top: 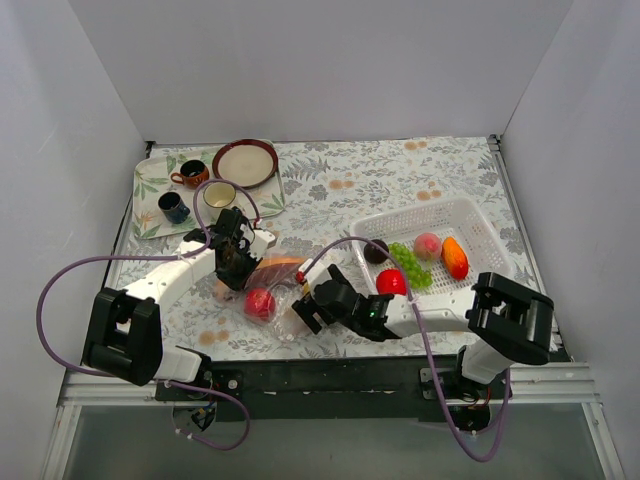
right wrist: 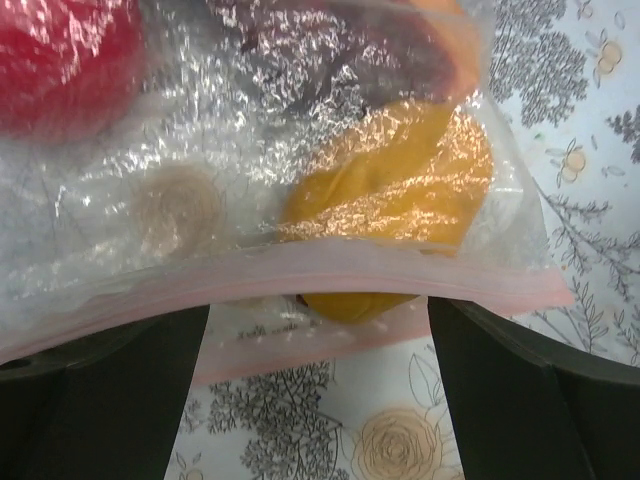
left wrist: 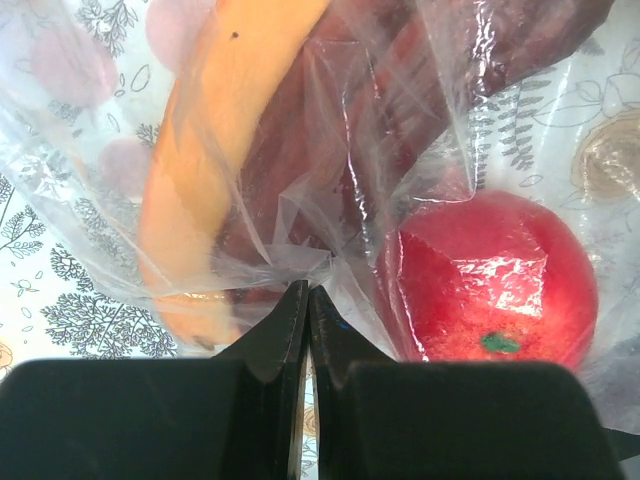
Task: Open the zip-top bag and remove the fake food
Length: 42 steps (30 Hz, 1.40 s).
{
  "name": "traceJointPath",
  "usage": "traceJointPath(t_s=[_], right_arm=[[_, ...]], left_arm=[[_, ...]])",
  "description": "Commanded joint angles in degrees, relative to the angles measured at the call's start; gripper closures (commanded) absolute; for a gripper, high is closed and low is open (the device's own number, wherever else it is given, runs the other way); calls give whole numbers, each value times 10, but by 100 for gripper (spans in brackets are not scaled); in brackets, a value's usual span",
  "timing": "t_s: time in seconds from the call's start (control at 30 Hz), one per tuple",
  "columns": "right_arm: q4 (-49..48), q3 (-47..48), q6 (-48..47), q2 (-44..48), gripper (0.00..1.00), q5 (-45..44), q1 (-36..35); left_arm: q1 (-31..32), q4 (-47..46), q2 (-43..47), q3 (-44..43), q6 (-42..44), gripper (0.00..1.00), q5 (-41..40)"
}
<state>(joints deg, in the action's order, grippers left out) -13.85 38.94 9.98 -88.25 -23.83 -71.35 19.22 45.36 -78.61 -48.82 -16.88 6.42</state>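
Observation:
The zip-top bag (top: 278, 292) lies on the floral cloth between the arms. Its pink zip strip (right wrist: 300, 268) is parted. Inside are a red apple (left wrist: 490, 275), an orange piece (left wrist: 200, 170), a brown-maroon long piece (left wrist: 400, 100) and a yellow-orange fruit (right wrist: 400, 190) at the mouth. My left gripper (left wrist: 308, 288) is shut on a pinch of the bag's plastic at the far end (top: 238, 262). My right gripper (right wrist: 320, 380) is open at the mouth, with nothing between its fingers (right wrist: 530, 400); it also shows in the top view (top: 305, 310). Grapes (top: 410, 265), an orange-red mango-like fruit, a peach (top: 428, 246), a dark ball (top: 376, 250) and a red piece (top: 391, 282) lie in the basket.
The white mesh basket (top: 470, 215) stands right of the bag, close to my right arm. A tray (top: 145, 185) at the back left holds three cups and a brown-rimmed plate (top: 245, 162). White walls enclose the table on three sides.

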Motion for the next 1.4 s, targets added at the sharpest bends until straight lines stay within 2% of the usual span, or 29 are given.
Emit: traceJointPath(t_s=[0.0, 0.37, 0.6, 0.67, 0.7, 0.8, 0.9, 1.0, 1.17, 1.23, 1.27, 1.3, 1.37], right_arm=[[-48, 60, -6, -40, 1, -41, 10], [-99, 105, -18, -137, 2, -61, 33], [-139, 126, -20, -165, 1, -32, 62], [-151, 127, -25, -170, 8, -7, 66], [-159, 129, -29, -170, 21, 5, 68], [-150, 136, -27, -167, 45, 44, 71], [-148, 115, -22, -144, 63, 61, 71], [-159, 77, -17, -108, 72, 69, 72], [-152, 21, -7, -28, 76, 69, 71], [-155, -7, -4, 0, 81, 59, 71], [-157, -12, -4, 5, 86, 56, 71], [-153, -14, -5, 7, 98, 52, 70], [-141, -13, -1, 5, 99, 48, 71]], left_arm=[[-2, 0, 13, -15, 7, 100, 0], [-2, 6, 24, -1, 27, 100, 11], [-2, 21, 29, -1, 48, 100, 24], [-2, 23, 33, 0, 49, 100, 22], [-2, 24, 34, 1, 50, 100, 21], [-2, 24, 35, 4, 48, 100, 18], [-2, 22, 35, 5, 45, 100, 14], [-2, 17, 33, 8, 41, 100, 13], [-2, 12, 27, 8, 34, 100, 12], [-2, 11, 24, 7, 35, 100, 10], [-2, 9, 21, 7, 35, 100, 9], [-2, 8, 20, 6, 35, 100, 4], [-2, 3, 17, 2, 32, 100, -1]])
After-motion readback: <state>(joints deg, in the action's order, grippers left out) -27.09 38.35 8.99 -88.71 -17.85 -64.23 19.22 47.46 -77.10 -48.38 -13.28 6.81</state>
